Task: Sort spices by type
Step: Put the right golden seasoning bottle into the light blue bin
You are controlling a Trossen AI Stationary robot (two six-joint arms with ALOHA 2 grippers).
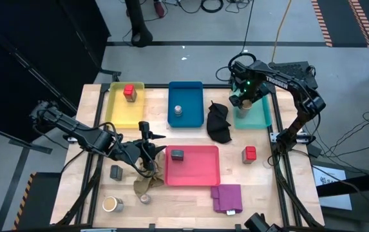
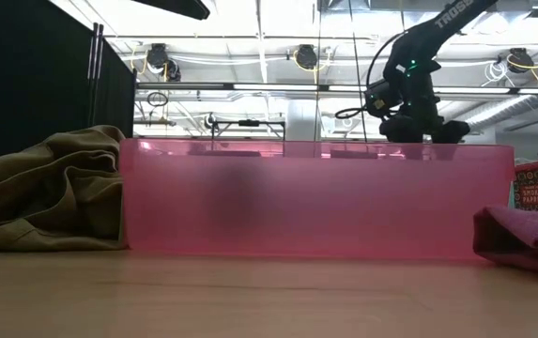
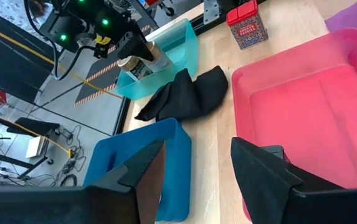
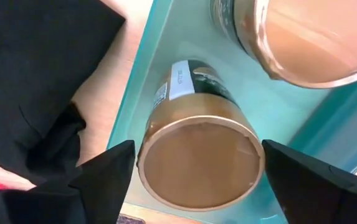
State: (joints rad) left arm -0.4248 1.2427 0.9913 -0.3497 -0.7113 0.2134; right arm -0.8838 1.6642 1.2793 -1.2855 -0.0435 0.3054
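Observation:
My right gripper (image 1: 243,98) points down into the teal tray (image 1: 259,118) at the far right, open. Its fingers stand on either side of a tan round jar (image 4: 197,165), which stands upright on the tray floor; a thin strip of tray shows beside the left finger (image 4: 106,177). A second tan jar (image 4: 303,37) stands in the same tray. From the left wrist view, the jar (image 3: 142,63) sits just below those fingers. My left gripper (image 3: 197,168) hovers open and empty above the beige cloth (image 1: 147,180), left of the pink tray (image 1: 194,177).
Yellow tray (image 1: 116,109) holds a red cube (image 1: 129,92); blue tray (image 1: 185,90) holds a silver tin (image 1: 178,111); the pink tray holds a dark tin (image 1: 177,154). Loose: red cube (image 1: 249,153), dark tin (image 1: 115,171), tan jar (image 1: 112,204), silver tin (image 1: 145,198). Black cloth (image 1: 219,122), purple cloth (image 1: 227,197).

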